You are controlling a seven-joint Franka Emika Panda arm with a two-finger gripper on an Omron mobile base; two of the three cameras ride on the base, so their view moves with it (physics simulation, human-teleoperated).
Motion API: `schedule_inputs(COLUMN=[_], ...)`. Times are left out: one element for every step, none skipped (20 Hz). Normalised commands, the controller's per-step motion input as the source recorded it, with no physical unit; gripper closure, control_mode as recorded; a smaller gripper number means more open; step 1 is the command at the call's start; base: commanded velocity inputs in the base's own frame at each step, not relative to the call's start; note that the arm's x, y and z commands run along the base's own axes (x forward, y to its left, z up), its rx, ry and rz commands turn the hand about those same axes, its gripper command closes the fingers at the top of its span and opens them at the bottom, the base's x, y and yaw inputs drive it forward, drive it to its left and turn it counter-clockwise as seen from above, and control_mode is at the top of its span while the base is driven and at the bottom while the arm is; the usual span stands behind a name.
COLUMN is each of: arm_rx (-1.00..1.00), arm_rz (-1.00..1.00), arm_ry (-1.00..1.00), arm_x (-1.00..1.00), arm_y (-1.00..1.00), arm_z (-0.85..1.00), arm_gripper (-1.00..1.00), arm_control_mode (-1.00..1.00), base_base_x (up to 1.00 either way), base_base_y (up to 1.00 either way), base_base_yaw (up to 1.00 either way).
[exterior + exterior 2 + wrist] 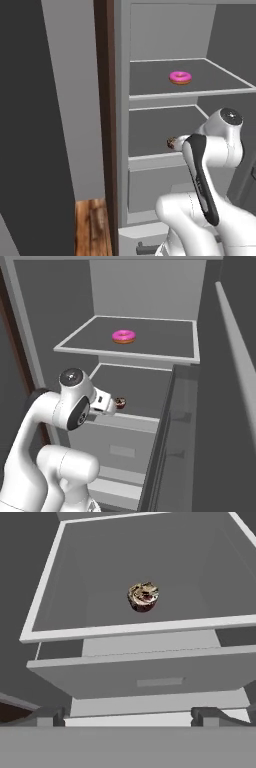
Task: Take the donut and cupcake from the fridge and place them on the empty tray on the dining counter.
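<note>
Nearest you, ahead of the open fridge (122, 150), the white arm rises from the base, folds at its elbow and reaches level toward the lower shelf (135, 387). Its wrist stands just outside that shelf's front lip, at about the shelf's height. You can see the gripper (128, 716) in the hand view as two dark finger tips, one at lower left and one at lower right; they stand far apart with nothing between them, so read the jaws as spread wide and empty. They point at the drawer (150, 672), which lies directly under the shelf lip.

Next, on the lower shelf of the fridge, look for the cupcake (143, 597). It is a small brown, pale-topped cake sitting upright near the shelf's front edge. In the right base view the cupcake (120, 402) lies just beyond the wrist, close to it; you cannot tell whether they touch. In the left base view the cupcake (171, 143) shows partly behind the forearm.

Farthest, on the upper shelf (150, 80) of the fridge, the donut (180, 77) lies flat near the middle, pink icing up, well apart from the arm. The right base view shows the same donut (123, 336).
</note>
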Motion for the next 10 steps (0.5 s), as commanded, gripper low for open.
schedule_inputs(arm_rx=[0.00, 0.00, 0.00, 0.00, 0.00, 0.00, 0.00, 0.00, 0.00, 0.00], arm_rz=[0.00, 0.00, 0.00, 0.00, 0.00, 0.00, 0.00, 0.00, 0.00, 0.00], arm_ry=[0.12, 0.12, 0.12, 0.10, 0.06, 0.04, 0.02, 0.01, 0.01, 0.00], arm_x=[0.34, 0.32, 0.31, 0.30, 0.31, 0.33, 0.31, 0.31, 0.31, 0.27], arm_y=[0.00, 0.00, 0.00, 0.00, 0.00, 0.00, 0.00, 0.00, -0.01, -0.03], arm_z=[0.00, 0.00, 0.00, 0.00, 0.00, 0.00, -0.01, -0.02, -0.02, -0.06], arm_gripper=[-1.00, -1.00, -1.00, -1.00, -1.00, -1.00, -1.00, -1.00, -1.00, -1.00], arm_control_mode=[-1.00, -1.00, -1.00, -1.00, -1.00, -1.00, -1.00, -1.00, -1.00, -1.00], base_base_x=[0.00, 0.00, 0.00, 0.00, 0.00, 0.00, 0.00, 0.00, 0.00, 0.00], base_base_y=[0.00, 0.00, 0.00, 0.00, 0.00, 0.00, 0.00, 0.00, 0.00, 0.00], base_base_yaw=[0.00, 0.00, 0.00, 0.00, 0.00, 0.00, 0.00, 0.00, 0.00, 0.00])
